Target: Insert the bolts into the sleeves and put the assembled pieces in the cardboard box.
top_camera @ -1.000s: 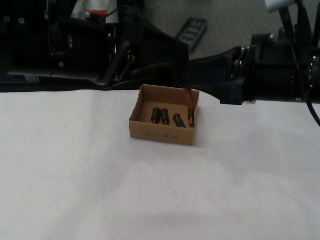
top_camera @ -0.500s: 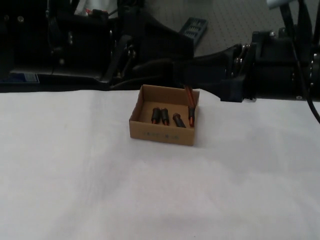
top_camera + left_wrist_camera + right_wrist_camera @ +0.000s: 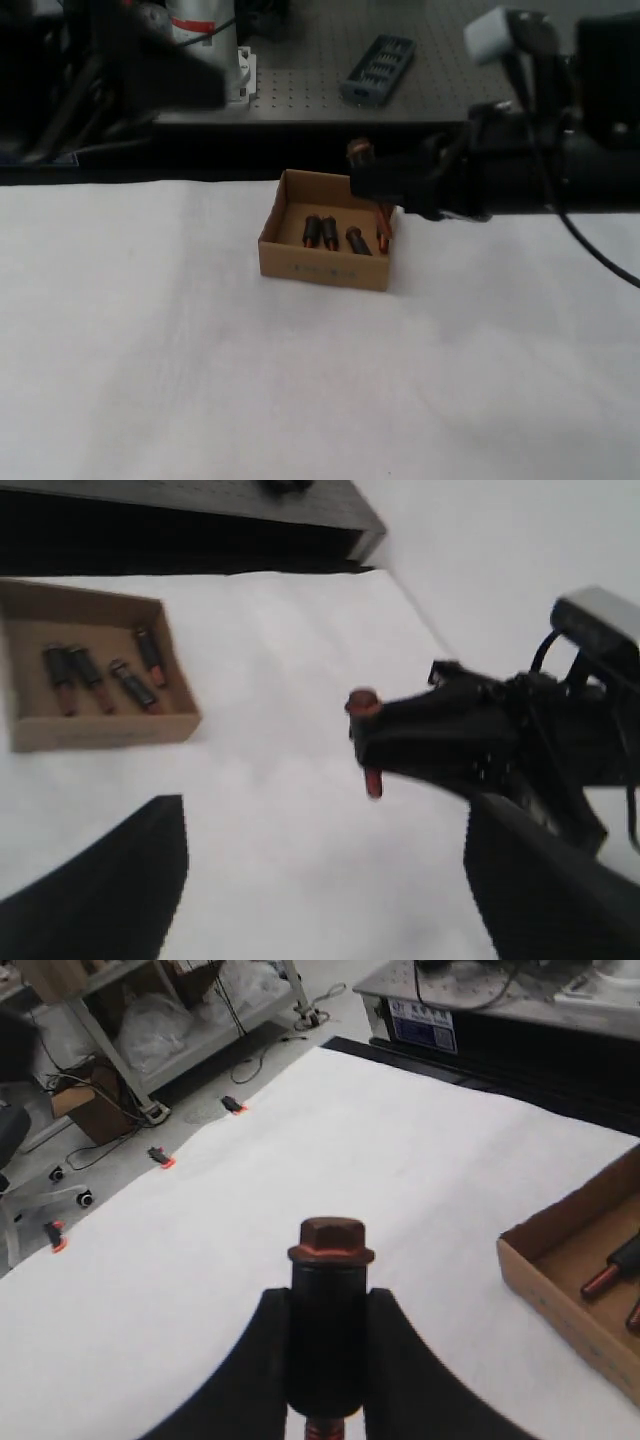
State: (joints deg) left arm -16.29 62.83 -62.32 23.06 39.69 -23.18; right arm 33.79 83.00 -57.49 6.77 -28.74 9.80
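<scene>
Four assembled pieces (image 3: 100,675) lie in the cardboard box (image 3: 320,268); your right pincer (image 3: 327,1360) grips a fifth piece (image 3: 328,1300), held up near the box. Your left pincer (image 3: 325,860) gapes wide, empty. Next, I'd say: carry it over, lower, release.

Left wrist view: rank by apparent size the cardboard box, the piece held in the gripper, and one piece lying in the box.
1. cardboard box, clearly largest.
2. held piece in the right gripper.
3. boxed piece looks shorter, but the held one is nearer the camera, so this order is unsure.
</scene>
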